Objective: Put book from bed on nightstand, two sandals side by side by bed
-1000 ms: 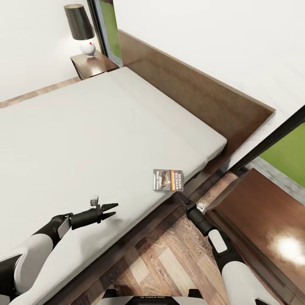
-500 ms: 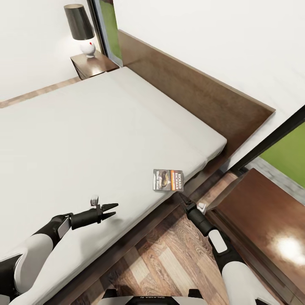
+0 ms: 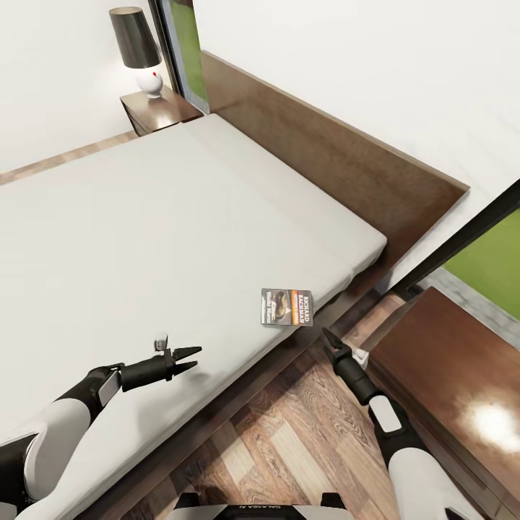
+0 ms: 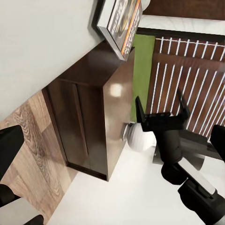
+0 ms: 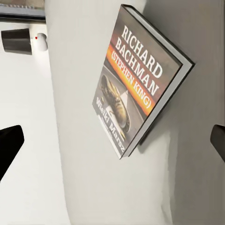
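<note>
Thin glossy book [image 3: 287, 307] flat on smooth pale mattress [image 3: 144, 238], both hands [image 3: 186, 359] [image 3: 328, 337] open, empty

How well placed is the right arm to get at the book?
Probably well: the right pincer sits open just short of the book, which lies flat near the bed edge with nothing between them.

The mattress [image 3: 166, 238] is bare all around the book [image 3: 287, 307], so a gripper can come at it from above. Near right, only a thin strip of floor [image 3: 289, 426] runs between bed [image 3: 303, 137] and nightstand [image 3: 440, 361].
</note>
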